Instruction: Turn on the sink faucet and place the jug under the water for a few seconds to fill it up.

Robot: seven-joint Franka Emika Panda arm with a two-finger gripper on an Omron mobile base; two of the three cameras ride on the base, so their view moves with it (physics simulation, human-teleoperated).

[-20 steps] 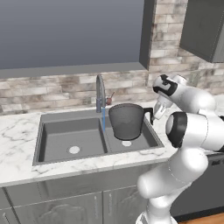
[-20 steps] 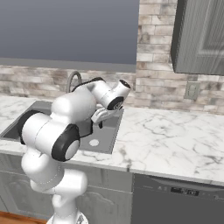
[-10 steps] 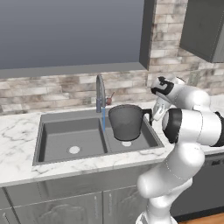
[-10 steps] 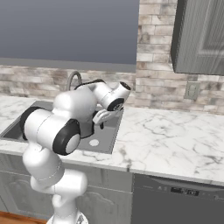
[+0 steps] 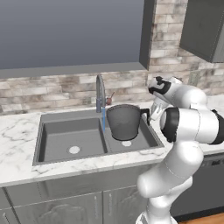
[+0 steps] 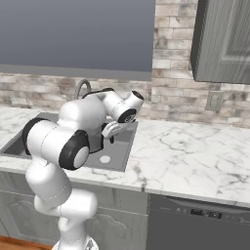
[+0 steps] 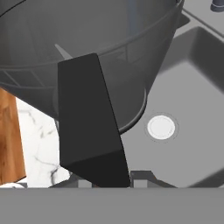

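Observation:
The dark gray jug (image 5: 124, 120) hangs over the right basin of the sink (image 5: 65, 133), lifted off its floor. My gripper (image 5: 149, 115) is shut on the jug's black side handle (image 7: 89, 122), on the jug's right. The sink faucet (image 5: 100, 89) stands at the back with its reddish lever (image 5: 109, 99) beside it. Blue water (image 5: 103, 120) runs straight down just left of the jug's rim, outside the jug. In the hand view the jug (image 7: 109, 52) sits above the basin's pale drain (image 7: 161, 127). My arm hides most of the jug in the right base view, where the gripper (image 6: 108, 135) shows.
Marble counter (image 6: 185, 146) spreads to the right of the sink, with a wall outlet (image 6: 213, 101) above it. A dark upper cabinet (image 5: 203, 26) hangs at the right. The left basin holds only its drain (image 5: 74, 149). A brick backsplash runs behind the faucet.
The jug has edged slightly left toward the water stream, still in my grip. The stream keeps running.

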